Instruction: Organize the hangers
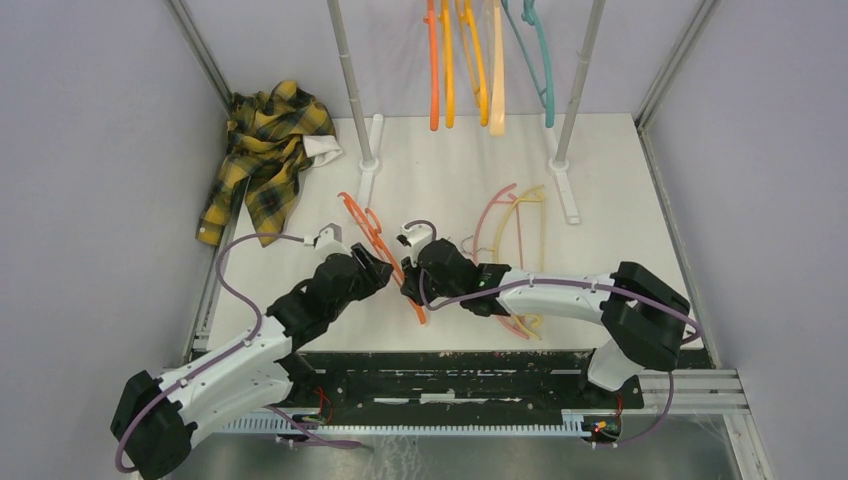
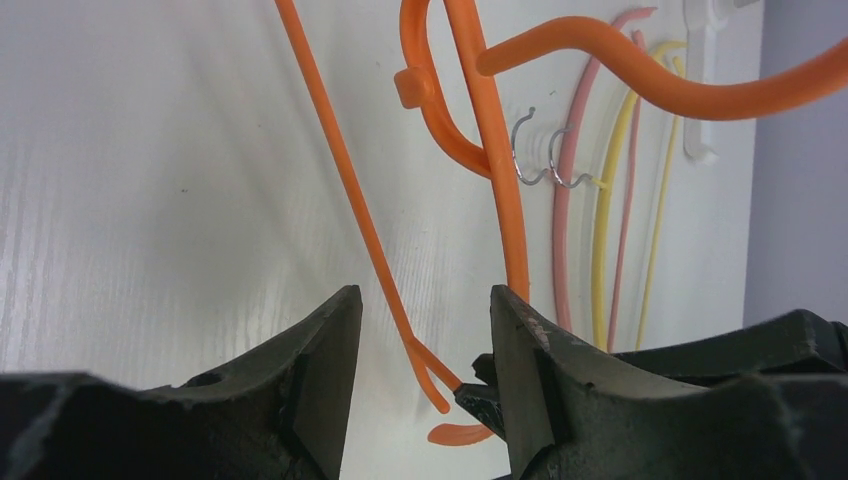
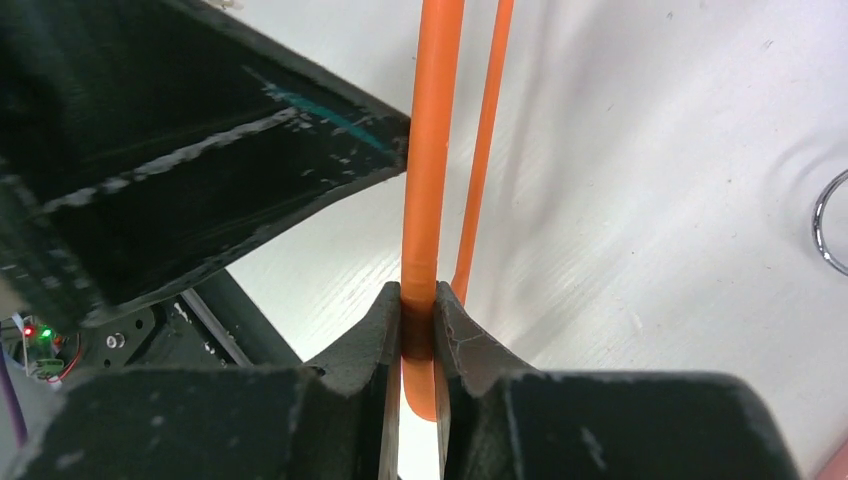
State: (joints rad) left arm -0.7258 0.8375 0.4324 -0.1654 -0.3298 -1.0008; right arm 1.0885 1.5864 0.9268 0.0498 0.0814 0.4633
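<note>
**Top view:** At least five hung hangers (image 1: 433, 80) in orange, yellow-orange, pale and teal dangle between two grey poles (image 1: 350, 90) at top centre. Three more are on or above the white worktop (image 1: 450, 160). They are an orange hanger (image 1: 370, 235) at mid-frame, with a pink hanger (image 1: 487, 208) and a pale yellow hanger (image 1: 527, 197) to its right. The left pincer (image 1: 378, 268) and right pincer (image 1: 412, 285) meet over the orange one. A plaid shirt (image 1: 262, 150) sits crumpled at upper left.

**Left wrist:** The left pincer (image 2: 420, 390) stands open, its fingers either side of the orange hanger's (image 2: 500, 180) thin bar without closing on it. The pink and pale yellow hangers lie beyond, at right of frame.

**Right wrist:** The right pincer (image 3: 418, 330) is clamped tight on the orange hanger's (image 3: 428, 150) thicker bar at bottom centre.

The job looks a little over half done. The three hangers on or above the worktop are not yet hung, and the orange one appears to be next.
</note>
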